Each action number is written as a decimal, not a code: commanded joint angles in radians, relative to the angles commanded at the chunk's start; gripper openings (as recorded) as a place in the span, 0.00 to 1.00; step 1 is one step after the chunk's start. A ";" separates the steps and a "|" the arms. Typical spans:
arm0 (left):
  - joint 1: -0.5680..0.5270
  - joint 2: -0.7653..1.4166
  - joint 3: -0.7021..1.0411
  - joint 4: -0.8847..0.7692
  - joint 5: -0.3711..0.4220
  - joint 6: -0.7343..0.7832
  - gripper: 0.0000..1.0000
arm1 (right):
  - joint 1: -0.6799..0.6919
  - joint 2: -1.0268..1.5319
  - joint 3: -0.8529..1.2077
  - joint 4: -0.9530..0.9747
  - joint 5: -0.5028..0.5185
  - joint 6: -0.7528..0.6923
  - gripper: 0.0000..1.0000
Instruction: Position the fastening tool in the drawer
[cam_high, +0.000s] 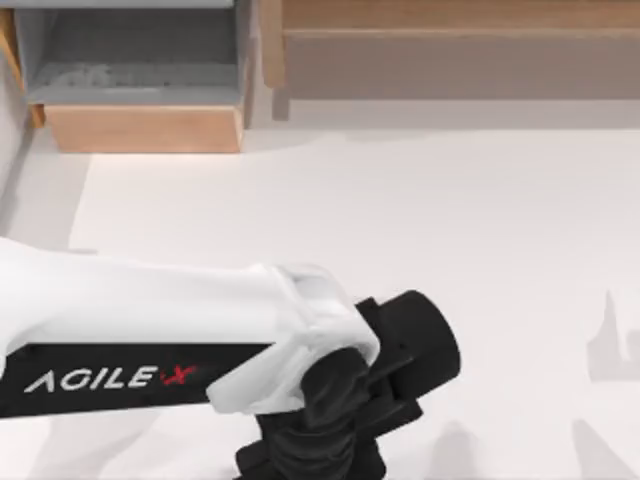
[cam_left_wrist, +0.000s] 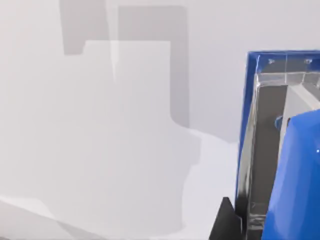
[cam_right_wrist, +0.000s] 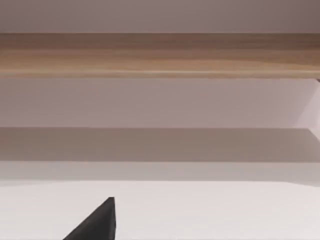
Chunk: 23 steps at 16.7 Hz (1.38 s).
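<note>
A white table (cam_high: 400, 230) spreads across the top view, evenly lit — soft grey shadows fall along its lower right part. At the far edge, right of centre, stands a long brown wooden shelf unit (cam_high: 450, 50), casting a pale shadow band onto the tabletop before it. The right wrist view shows its wooden board (cam_right_wrist: 160, 55) — level, above the white surface.

The white table (cam_high: 400, 220) carries the open drawer (cam_high: 145, 128) (far left) beside a wooden shelf unit (cam_high: 450, 50)
</note>
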 joint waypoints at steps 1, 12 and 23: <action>0.000 0.000 0.000 0.000 0.000 0.000 0.00 | 0.000 0.000 0.000 0.000 0.000 0.000 1.00; 0.277 0.122 0.297 -0.177 -0.075 0.306 0.00 | 0.000 0.000 0.000 0.000 0.000 0.000 1.00; 1.010 0.547 1.297 -0.620 -0.204 1.149 0.00 | 0.000 0.000 0.000 0.000 0.000 0.000 1.00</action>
